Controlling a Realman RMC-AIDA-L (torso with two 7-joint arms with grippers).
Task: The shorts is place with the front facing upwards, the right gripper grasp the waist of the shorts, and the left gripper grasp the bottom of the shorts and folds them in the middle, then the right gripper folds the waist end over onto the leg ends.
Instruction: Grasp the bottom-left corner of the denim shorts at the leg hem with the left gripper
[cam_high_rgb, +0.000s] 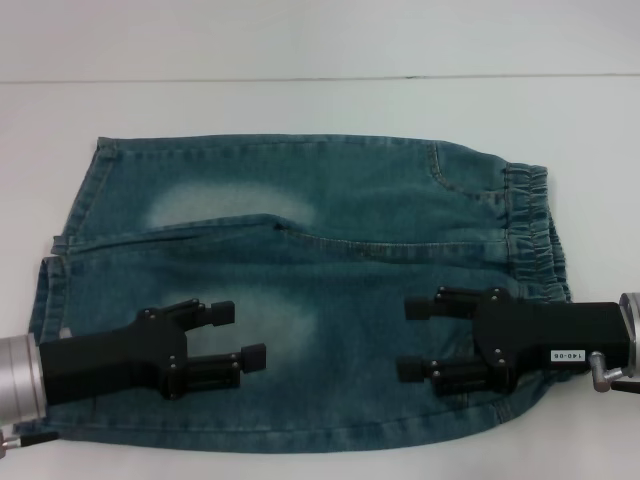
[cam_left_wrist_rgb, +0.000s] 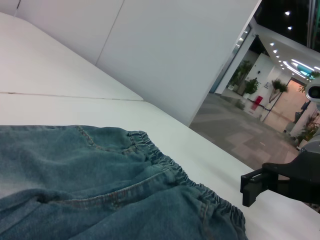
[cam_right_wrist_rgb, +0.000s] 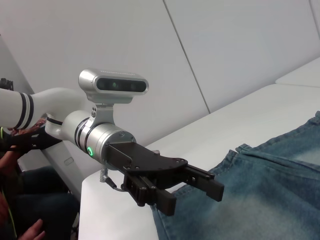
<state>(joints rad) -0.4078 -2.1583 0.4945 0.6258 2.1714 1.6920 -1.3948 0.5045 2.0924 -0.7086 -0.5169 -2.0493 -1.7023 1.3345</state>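
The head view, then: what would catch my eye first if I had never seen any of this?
First the denim shorts, spread flat across the white table, elastic waist toward the robot's right. Next, two black hands over the near leg, pointing at each other: the left hand over the hem end and the right hand near the waist, both with fingers open and holding nothing.

Blue denim shorts (cam_high_rgb: 330, 260) of coarse woven cloth, faded in pale patches, with a gathered elastic waist. They lie on a smooth, matt white table (cam_high_rgb: 320, 110). The left gripper (cam_high_rgb: 235, 335) and right gripper (cam_high_rgb: 415, 338) are matt black plastic, with brushed silver metal wrist cuffs.
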